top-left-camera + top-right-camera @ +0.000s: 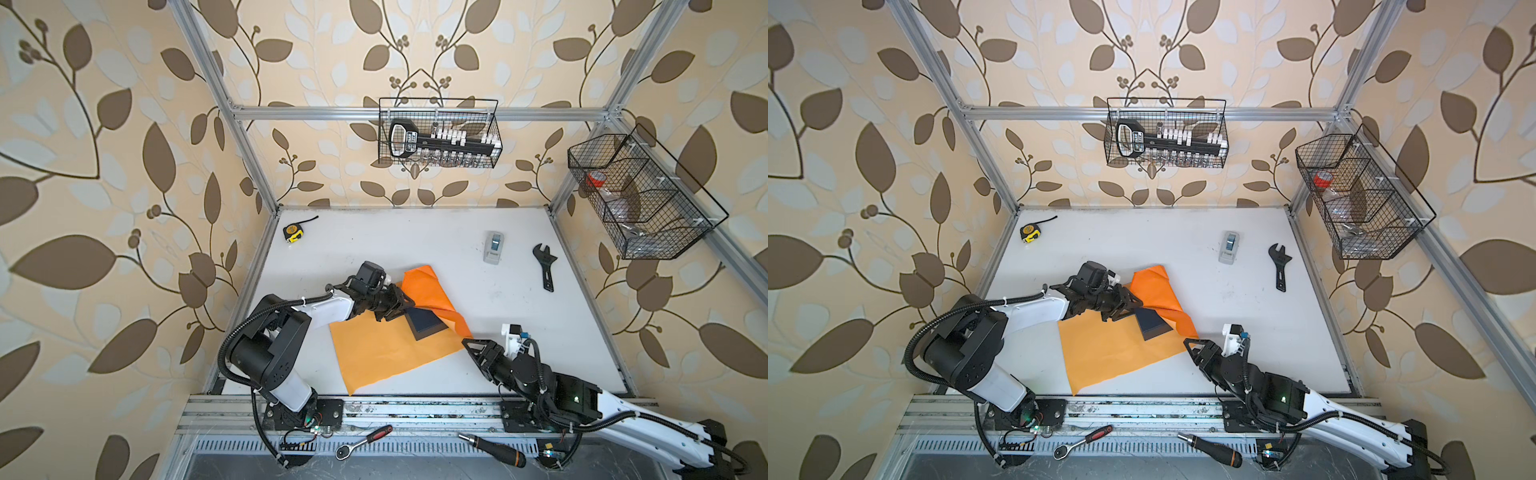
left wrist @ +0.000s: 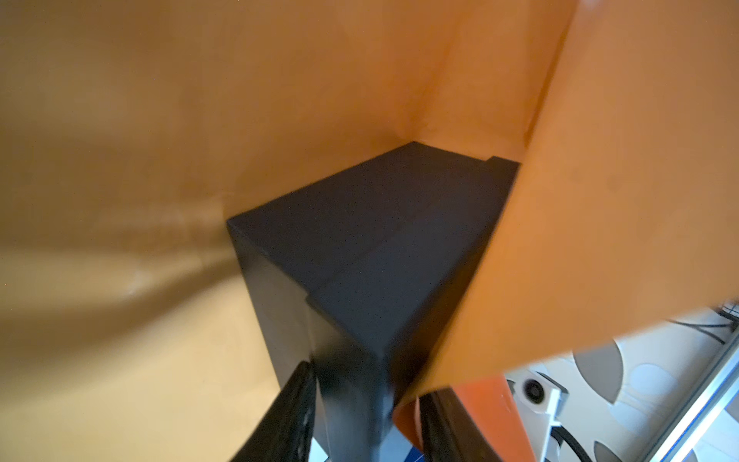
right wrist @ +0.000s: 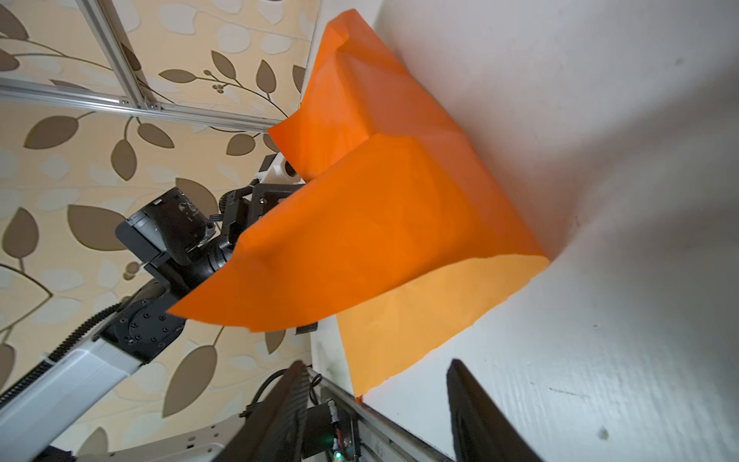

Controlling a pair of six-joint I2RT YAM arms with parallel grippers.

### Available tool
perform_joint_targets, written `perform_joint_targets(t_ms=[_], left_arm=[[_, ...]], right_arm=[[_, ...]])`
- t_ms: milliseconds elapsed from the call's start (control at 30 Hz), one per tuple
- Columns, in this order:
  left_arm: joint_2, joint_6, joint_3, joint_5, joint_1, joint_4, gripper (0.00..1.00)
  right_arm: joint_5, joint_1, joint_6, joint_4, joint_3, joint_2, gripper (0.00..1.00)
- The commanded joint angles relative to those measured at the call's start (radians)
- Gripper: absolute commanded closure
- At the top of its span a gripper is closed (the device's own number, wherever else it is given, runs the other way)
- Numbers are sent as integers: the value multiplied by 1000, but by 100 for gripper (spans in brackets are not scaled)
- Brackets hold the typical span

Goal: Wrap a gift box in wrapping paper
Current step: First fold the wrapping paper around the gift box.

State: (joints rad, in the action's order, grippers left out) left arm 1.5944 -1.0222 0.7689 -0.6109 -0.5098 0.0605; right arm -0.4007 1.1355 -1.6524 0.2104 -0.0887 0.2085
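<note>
The orange wrapping paper (image 1: 386, 353) (image 1: 1113, 353) lies on the white table (image 1: 519, 332) in both top views. Its far part stands up as a creased flap (image 3: 380, 224) behind the box. The black gift box (image 1: 428, 322) (image 1: 1156, 322) (image 2: 380, 248) rests tilted on the sheet. My left gripper (image 1: 407, 308) (image 1: 1133, 309) (image 2: 364, 384) is part open around the box's near end, with a bit of paper caught against one finger (image 2: 444, 424). My right gripper (image 1: 469, 349) (image 1: 1192, 349) (image 3: 376, 364) stands open and holds nothing, just off the sheet's right corner.
A grey tape dispenser (image 1: 493, 246) and a black wrench (image 1: 546, 266) lie at the back right, and a tape measure (image 1: 293, 232) at the back left. Wire baskets (image 1: 438, 133) (image 1: 640, 195) hang on the walls. A ratchet (image 1: 363, 441) and screwdriver (image 1: 494, 449) lie by the front rail.
</note>
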Motion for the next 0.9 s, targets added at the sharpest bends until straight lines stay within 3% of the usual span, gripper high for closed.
perform_joint_targets(t_ms=[0,267,500,867], left_arm=[[35,13,-36,54,-9,-61,56],[49,4,-49,39,-10,-30,57],[45,4,-56,39,-9,-28,57],[47,-3,-73,37,-11,-10,57]], right_arm=[[-35,10,-226,-114,43,-1,47],[-137,10,-302,-113,26,33,35],[-195,-3,-366,-191,91,49,44],[-22,-176,-320,-319,84,188,47]])
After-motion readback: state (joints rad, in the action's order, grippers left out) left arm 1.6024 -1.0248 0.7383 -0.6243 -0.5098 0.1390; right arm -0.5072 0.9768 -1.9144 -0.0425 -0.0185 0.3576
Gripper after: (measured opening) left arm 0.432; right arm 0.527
